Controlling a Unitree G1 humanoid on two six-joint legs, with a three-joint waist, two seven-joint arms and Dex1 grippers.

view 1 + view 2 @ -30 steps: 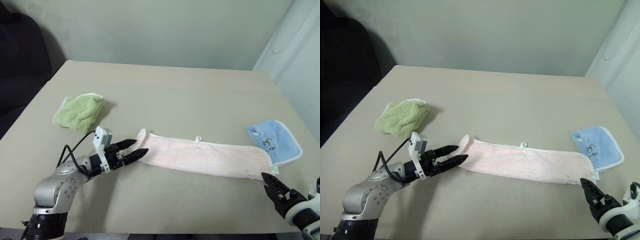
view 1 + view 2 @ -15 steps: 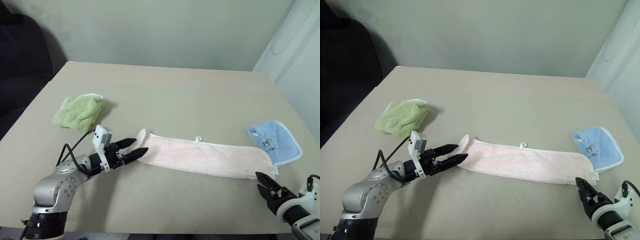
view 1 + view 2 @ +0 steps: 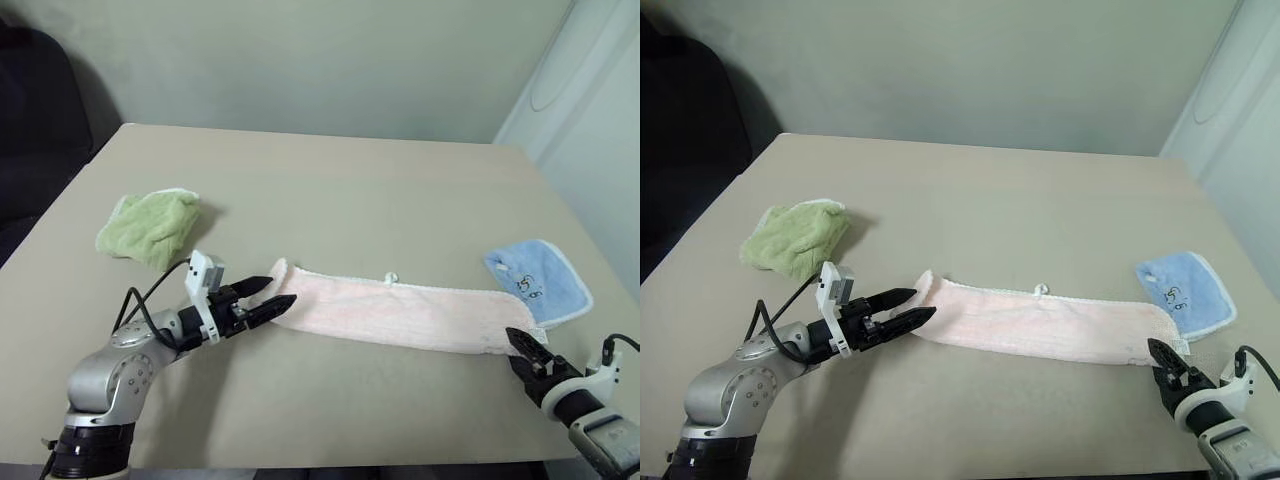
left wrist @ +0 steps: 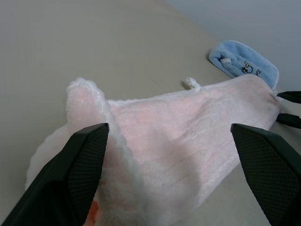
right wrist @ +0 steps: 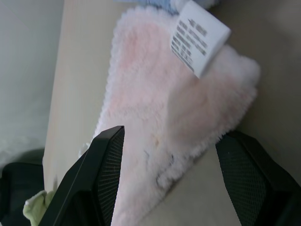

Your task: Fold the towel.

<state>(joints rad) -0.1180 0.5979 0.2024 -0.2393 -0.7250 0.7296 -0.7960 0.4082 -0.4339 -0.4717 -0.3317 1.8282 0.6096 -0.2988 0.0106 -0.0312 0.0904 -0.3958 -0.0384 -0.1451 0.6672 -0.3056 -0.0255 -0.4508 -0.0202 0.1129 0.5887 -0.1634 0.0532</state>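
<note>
Since a second ago, right tool [image 3: 524,349] has advanced to the towel [image 3: 400,313] end at lower right, released. Left tool [image 3: 262,300] waits released at the other end. Next, I judge, right clenches.

My left arm [image 3: 110,385] is a rounded silver-grey shell with a black ribbed ring at its base, seen nearest the green cloth [image 3: 148,222]. A thin black cable [image 3: 140,305] loops over it to a small white camera block [image 3: 204,279]. Beyond that block, the left gripper [image 3: 268,298] ends in two tapered black fingers. My right gripper [image 3: 526,350], black too, sits on a white-and-grey wrist [image 3: 600,430] with its own black cable.
</note>
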